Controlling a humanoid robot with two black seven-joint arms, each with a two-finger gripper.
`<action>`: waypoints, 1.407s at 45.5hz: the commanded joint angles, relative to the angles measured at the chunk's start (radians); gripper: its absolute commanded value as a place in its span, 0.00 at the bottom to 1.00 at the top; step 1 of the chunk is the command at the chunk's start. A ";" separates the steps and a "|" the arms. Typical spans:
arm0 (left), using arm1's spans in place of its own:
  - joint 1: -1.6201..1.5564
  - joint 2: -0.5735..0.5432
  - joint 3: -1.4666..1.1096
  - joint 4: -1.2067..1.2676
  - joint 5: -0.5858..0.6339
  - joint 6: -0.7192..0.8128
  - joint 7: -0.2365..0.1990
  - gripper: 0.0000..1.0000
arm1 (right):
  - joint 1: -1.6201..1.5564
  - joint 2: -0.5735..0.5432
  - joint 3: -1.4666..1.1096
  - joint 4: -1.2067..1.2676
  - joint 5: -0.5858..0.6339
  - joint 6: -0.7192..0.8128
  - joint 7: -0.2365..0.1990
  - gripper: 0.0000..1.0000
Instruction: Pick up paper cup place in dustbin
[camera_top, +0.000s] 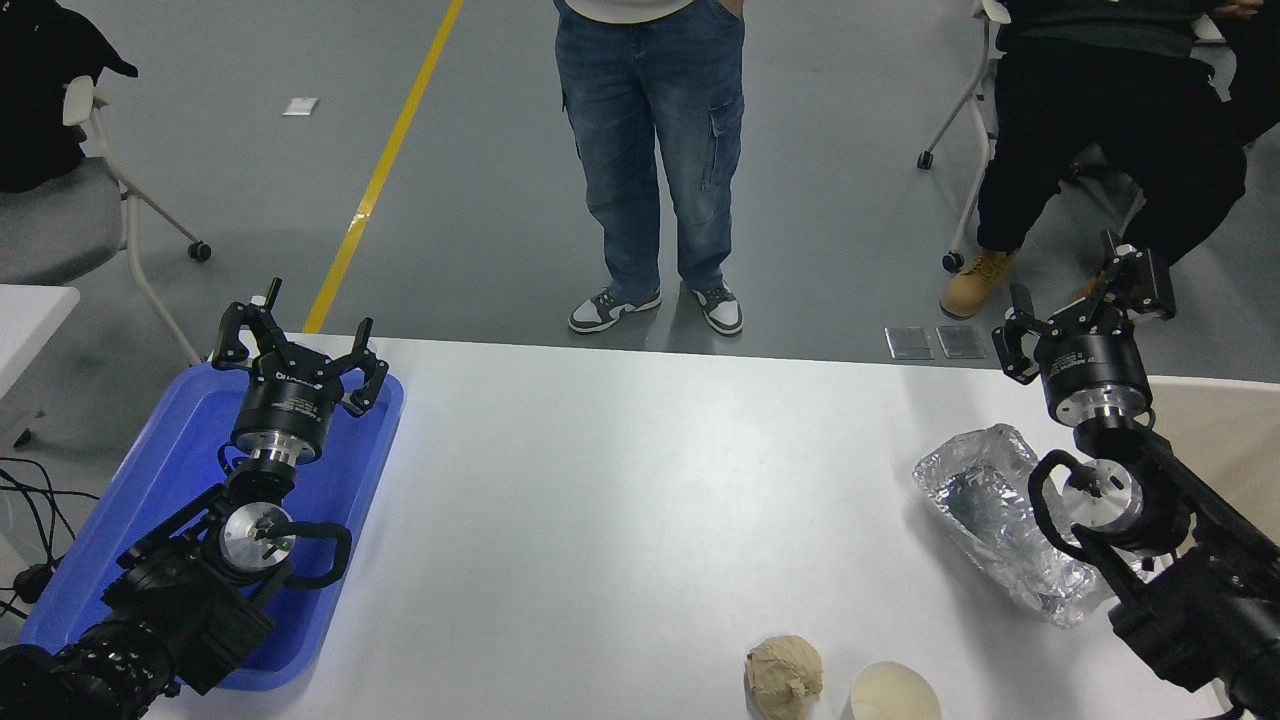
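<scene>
**Operator:** From my seat, the biggest thing is the white table (620, 480), which fills most of the view. Behind its far edge, on the grey floor, one person (650, 150) in blue jeans stands facing me, and a second person (1100, 130) in dark clothes and tan boots sits at the upper right.

**Partner:** And the bins?

**Operator:** The dustbin (1215, 420) is a beige shape at the right edge, largely hidden by my right arm. The blue plastic tray (160, 470) lies at the table's left end, with my left arm parked over it.

**Partner:** Anything in the way?

**Operator:** The crinkled silver foil tray (1000, 510) lies on the table just beside the dustbin, partly under my right forearm, between the cup and the bin. The crumpled tan paper ball (783, 675) sits near the front edge.

**Partner:** The cup?

**Operator:** The paper cup (893, 692) is at the bottom edge, just right of the paper ball, its cream inside facing the camera, cut off by the frame. Nothing is touching it.

**Partner:** Pincers?

**Operator:** The right gripper (1085, 300) is raised beyond the table's far right corner, well apart from the cup, fingers spread and holding nothing. The left gripper (300, 335) is likewise released, fingers splayed over the tray's far end.

**Partner:** Any writing?

**Operator:** There is small white print on both gripper bodies, too small for me to read.
</scene>
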 joint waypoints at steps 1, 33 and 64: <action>0.000 0.000 0.000 0.000 0.001 0.000 0.001 1.00 | -0.004 0.000 -0.016 -0.002 0.017 -0.001 0.003 1.00; -0.001 0.000 0.000 0.000 0.001 0.000 0.000 1.00 | -0.001 -0.003 -0.019 -0.013 0.013 0.005 0.006 1.00; 0.000 0.000 0.000 0.000 -0.001 0.000 0.000 1.00 | 0.011 -0.008 -0.070 -0.016 0.001 0.002 0.008 1.00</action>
